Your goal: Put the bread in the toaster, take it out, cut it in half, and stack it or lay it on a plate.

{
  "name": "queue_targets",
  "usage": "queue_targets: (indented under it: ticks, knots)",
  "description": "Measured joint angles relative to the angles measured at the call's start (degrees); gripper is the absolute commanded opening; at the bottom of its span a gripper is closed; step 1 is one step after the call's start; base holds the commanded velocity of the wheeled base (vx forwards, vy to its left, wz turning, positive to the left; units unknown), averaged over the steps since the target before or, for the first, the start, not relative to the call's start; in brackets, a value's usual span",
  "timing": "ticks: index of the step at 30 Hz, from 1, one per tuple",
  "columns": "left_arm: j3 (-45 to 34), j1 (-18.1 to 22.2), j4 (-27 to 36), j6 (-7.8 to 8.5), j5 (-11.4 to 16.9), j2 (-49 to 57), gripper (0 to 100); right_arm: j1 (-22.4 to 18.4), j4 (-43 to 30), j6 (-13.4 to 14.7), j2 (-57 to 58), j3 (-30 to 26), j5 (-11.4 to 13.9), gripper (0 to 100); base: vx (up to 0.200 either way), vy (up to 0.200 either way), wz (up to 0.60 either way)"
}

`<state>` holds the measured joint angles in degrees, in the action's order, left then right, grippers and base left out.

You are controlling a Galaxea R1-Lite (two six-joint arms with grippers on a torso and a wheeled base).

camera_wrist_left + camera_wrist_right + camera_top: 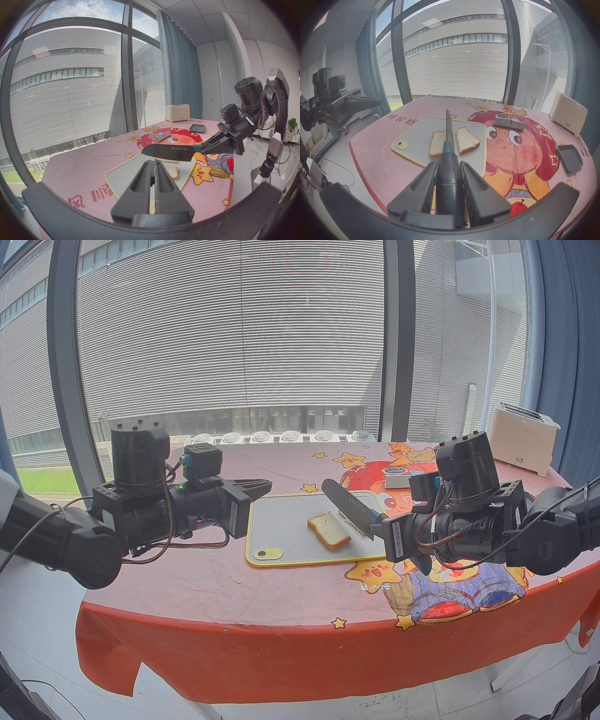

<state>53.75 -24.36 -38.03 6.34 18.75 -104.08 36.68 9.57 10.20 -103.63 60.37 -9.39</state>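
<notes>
Aloft, right tool (447, 165) pinches knife (449, 125) over bread (467, 139); left tool (153, 162) pressed together; toaster (524, 437) beyond.

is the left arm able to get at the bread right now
Probably yes: the left tool hovers by the left edge of the cutting board, with bare board between it and the bread. The knife hangs over the bread's right side. The tool is shut and must open.

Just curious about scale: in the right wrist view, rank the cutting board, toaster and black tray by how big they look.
1. cutting board
2. toaster
3. black tray
The toaster stands farthest off, so its real size may be larger than it looks.
</notes>
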Motion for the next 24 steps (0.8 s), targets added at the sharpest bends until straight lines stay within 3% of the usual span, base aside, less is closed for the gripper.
queue_targets:
  ticks: [8,24]
  knots:
    - [-6.56,0.20,-0.01,0.00,-2.17,7.08,0,0.35,0.02,0.09,0.60,-0.54,0.06,0,0.000,0.000,0.00]
    - [-16.93,5.01,0.00,-0.13,-4.41,18.22,0,0.00,0.06,0.39,2.45,-1.72,0.13,0,0.000,0.000,0.00]
